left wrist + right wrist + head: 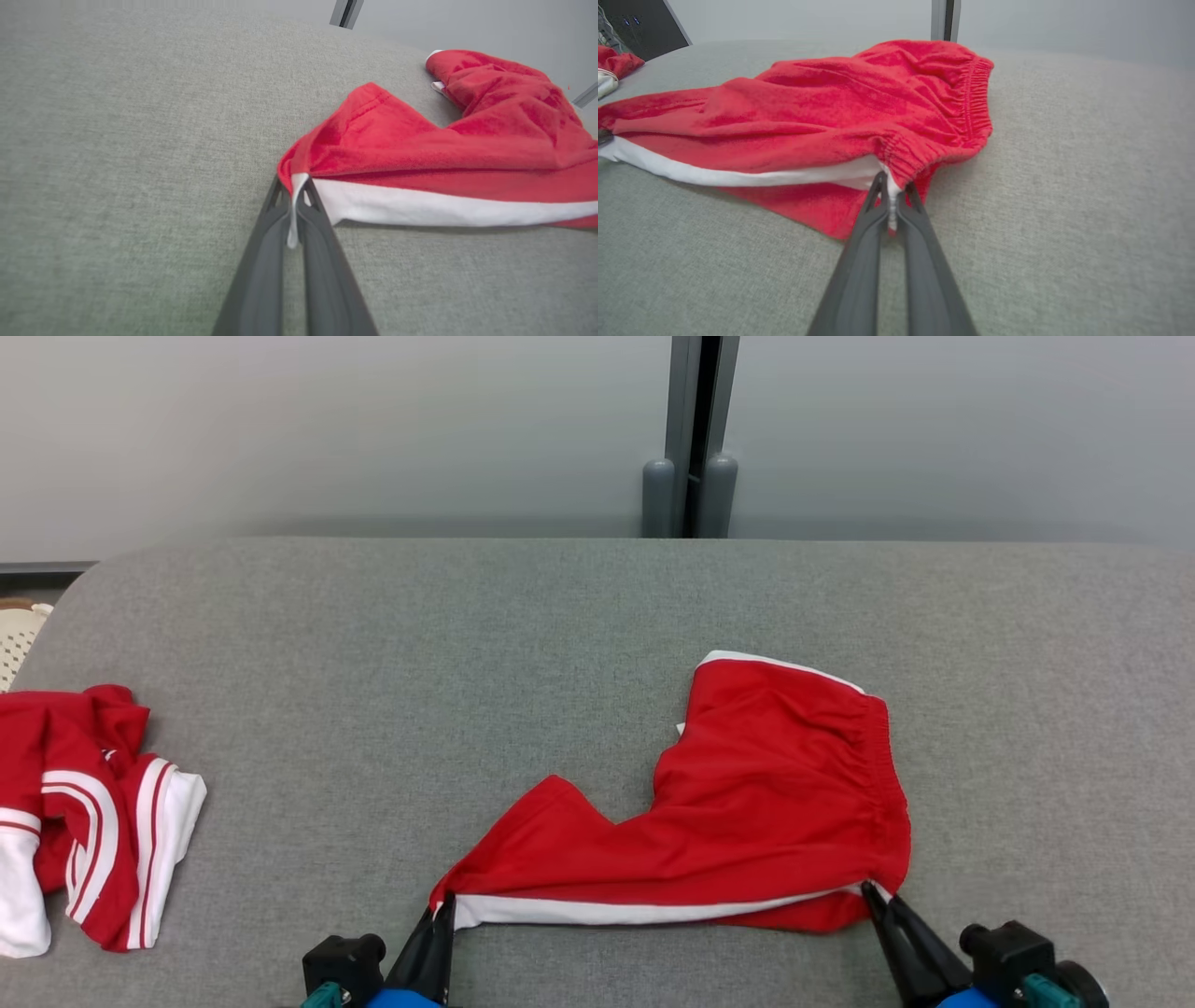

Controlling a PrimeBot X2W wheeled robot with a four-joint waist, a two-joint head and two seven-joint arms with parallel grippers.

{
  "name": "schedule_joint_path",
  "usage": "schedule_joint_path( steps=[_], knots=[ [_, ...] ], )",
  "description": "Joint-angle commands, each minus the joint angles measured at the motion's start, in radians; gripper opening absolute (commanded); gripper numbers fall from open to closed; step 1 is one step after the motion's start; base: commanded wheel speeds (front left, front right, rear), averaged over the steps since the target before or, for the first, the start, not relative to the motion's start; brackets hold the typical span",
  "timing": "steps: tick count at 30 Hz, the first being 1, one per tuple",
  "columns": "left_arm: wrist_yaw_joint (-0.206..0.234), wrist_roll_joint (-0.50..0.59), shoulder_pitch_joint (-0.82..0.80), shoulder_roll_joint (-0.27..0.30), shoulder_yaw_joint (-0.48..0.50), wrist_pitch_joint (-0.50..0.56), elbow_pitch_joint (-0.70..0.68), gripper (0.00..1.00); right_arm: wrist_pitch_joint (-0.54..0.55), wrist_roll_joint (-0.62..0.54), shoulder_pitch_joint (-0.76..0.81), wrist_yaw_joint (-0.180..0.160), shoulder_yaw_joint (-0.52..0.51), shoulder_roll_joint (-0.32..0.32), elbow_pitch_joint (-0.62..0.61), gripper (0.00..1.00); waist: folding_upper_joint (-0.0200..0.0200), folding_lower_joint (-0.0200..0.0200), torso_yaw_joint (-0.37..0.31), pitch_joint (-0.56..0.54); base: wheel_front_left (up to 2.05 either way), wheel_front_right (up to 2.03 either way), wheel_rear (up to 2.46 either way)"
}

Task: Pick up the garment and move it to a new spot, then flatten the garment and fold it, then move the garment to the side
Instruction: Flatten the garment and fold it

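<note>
- Garment [775, 803]: red shorts with a gathered elastic waistband on the robot's right and a white stripe running along the near edge. One leg points left and the other reaches towards the far side of the desk, with a notch between them.
- Position: the shorts lie on the grey fabric-covered desk [467, 644], close to its near edge and right of centre. The striped edge is drawn out in a line between the two arms.
- Left fingers [431, 947]: closed tight on the leg-hem corner, with a strip of white trim pinched between them in the left wrist view [261, 266].
- Right fingers [910, 943]: closed tight on the waistband end of the stripe. In the right wrist view [859, 266] the white cloth is caught between the tips.
- Marking: a small white tab [681, 728] shows on the left edge of the far leg; it is too small to read.
- Surroundings: a crumpled red-and-white garment heap [93, 812] lies at the desk's left edge, well apart from the shorts. A pale perforated basket [19, 639] sits just beyond that edge.
- Background: a grey upright post [691, 429] stands against the wall behind the desk.
</note>
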Motion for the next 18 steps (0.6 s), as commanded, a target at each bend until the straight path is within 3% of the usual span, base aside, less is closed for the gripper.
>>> schedule_joint_path(
  steps=[1, 11, 18],
  knots=[
    [0.000, -0.007, -0.001, 0.000, 0.007, 0.000, -0.017, 0.00, -0.001, 0.008, -0.001, 0.000, -0.012, -0.009, -0.027, 0.00, 0.0000, 0.0001, -0.003, -0.010, 0.00, 0.00, 0.00],
    [-0.001, -0.012, -0.105, 0.008, 0.047, 0.000, -0.195, 0.00, -0.001, 0.057, -0.086, 0.000, -0.056, -0.017, -0.253, 0.00, 0.0000, 0.0001, -0.009, -0.075, 0.00, 0.00, 0.00],
    [-0.001, 0.000, -0.270, 0.095, 0.036, 0.000, -0.342, 0.00, -0.001, 0.124, -0.223, 0.000, -0.083, -0.040, -0.411, 0.00, 0.0000, 0.0001, 0.007, -0.093, 0.00, 0.00, 0.00]
  ],
)
